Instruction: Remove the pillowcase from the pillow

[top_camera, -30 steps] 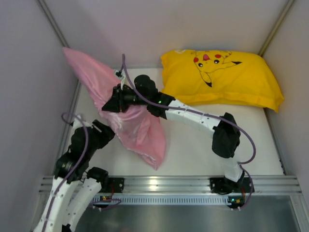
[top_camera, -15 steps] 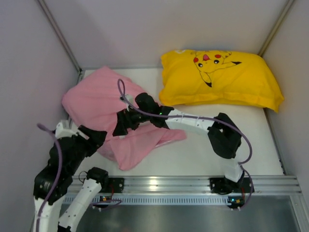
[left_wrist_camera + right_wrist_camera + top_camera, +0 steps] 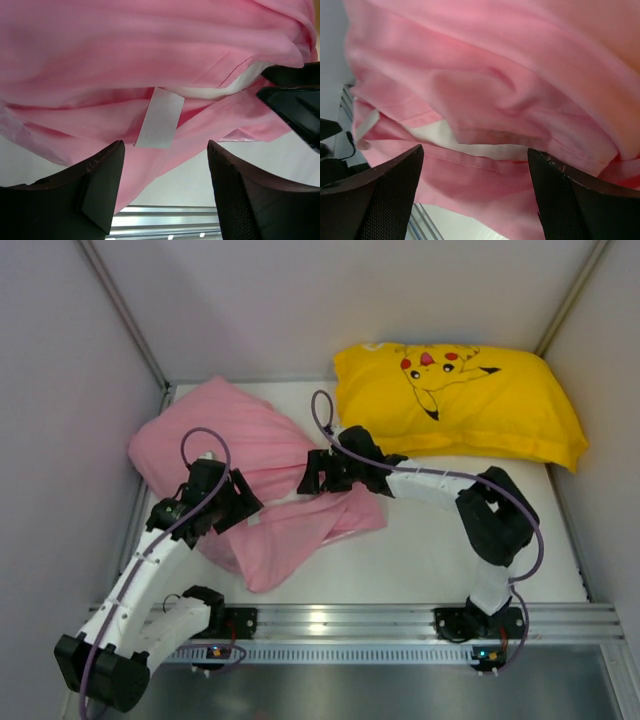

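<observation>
The pink pillowcase [image 3: 235,435] lies bunched at the table's left, its slack open end [image 3: 290,535] trailing toward the front. The pillow is hidden inside it in the top view. Only a white strip of the pillow [image 3: 470,146] shows in the mouth of the case, and the left wrist view shows the pillow [image 3: 240,82] too. A white label [image 3: 160,117] hangs from the hem. My left gripper [image 3: 238,506] [image 3: 165,147] stands open just short of the hem, with nothing between its fingers. From the right, my right gripper [image 3: 308,476] [image 3: 476,150] faces the same opening. It is open too and holds nothing.
A yellow cartoon-print pillow [image 3: 460,400] lies at the back right. White walls close in the left, back and right sides. An aluminium rail [image 3: 340,620] runs along the near edge. My right gripper's black fingers [image 3: 295,100] show in the left wrist view.
The covered pillow, held up against the left wall a second ago, has dropped flat onto the table. My right gripper has opened and drawn back rightward. My left arm has swung in toward the open end.
</observation>
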`<control>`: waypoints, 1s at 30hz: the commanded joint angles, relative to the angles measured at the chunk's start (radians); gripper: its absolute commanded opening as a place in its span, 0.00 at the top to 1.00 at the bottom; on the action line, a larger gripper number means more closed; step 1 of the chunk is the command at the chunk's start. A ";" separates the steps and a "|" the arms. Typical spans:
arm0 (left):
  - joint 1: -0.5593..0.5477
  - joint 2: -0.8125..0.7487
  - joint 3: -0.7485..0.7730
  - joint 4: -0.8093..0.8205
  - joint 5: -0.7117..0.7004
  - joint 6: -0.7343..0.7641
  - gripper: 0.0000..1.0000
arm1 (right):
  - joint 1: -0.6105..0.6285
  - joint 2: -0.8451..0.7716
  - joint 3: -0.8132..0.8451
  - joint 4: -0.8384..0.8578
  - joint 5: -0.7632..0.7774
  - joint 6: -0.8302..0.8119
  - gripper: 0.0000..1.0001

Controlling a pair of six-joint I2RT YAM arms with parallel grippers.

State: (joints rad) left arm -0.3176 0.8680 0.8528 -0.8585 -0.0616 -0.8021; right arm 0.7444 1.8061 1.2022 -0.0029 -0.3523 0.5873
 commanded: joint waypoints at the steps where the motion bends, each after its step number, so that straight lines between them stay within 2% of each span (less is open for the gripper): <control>1: -0.005 0.041 0.075 0.116 0.013 0.052 0.29 | 0.001 -0.001 -0.004 0.030 0.073 0.020 0.20; 4: -0.020 0.101 0.153 0.115 -0.013 0.092 0.29 | -0.020 -0.034 -0.059 0.017 0.160 0.046 0.20; 10: -0.078 0.304 0.336 0.111 -0.046 0.190 0.31 | -0.031 -0.180 -0.249 0.043 0.200 0.043 0.20; 17: -0.231 0.629 0.558 0.108 -0.254 0.290 0.29 | -0.037 -0.283 -0.386 0.075 0.222 0.083 0.20; 20: -0.290 0.680 0.592 0.110 -0.305 0.294 0.29 | -0.074 -0.315 -0.411 0.102 0.191 0.106 0.20; 23: -0.348 0.698 0.603 0.113 -0.348 0.271 0.33 | -0.126 -0.350 -0.440 0.153 0.136 0.134 0.22; 24: -0.382 0.701 0.604 0.115 -0.365 0.268 0.40 | -0.154 -0.362 -0.446 0.167 0.131 0.141 0.23; 27: -0.446 0.720 0.608 0.115 -0.411 0.267 0.44 | -0.213 -0.372 -0.457 0.170 0.112 0.155 0.23; 28: -0.462 0.726 0.608 0.113 -0.425 0.265 0.50 | -0.232 -0.372 -0.466 0.176 0.099 0.161 0.23; 30: -0.497 0.733 0.601 0.115 -0.460 0.259 0.53 | -0.281 -0.361 -0.478 0.191 0.046 0.184 0.23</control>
State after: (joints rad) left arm -0.7696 1.5822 1.4242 -0.7616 -0.4229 -0.5453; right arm 0.5259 1.4681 0.7441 0.1047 -0.2371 0.7296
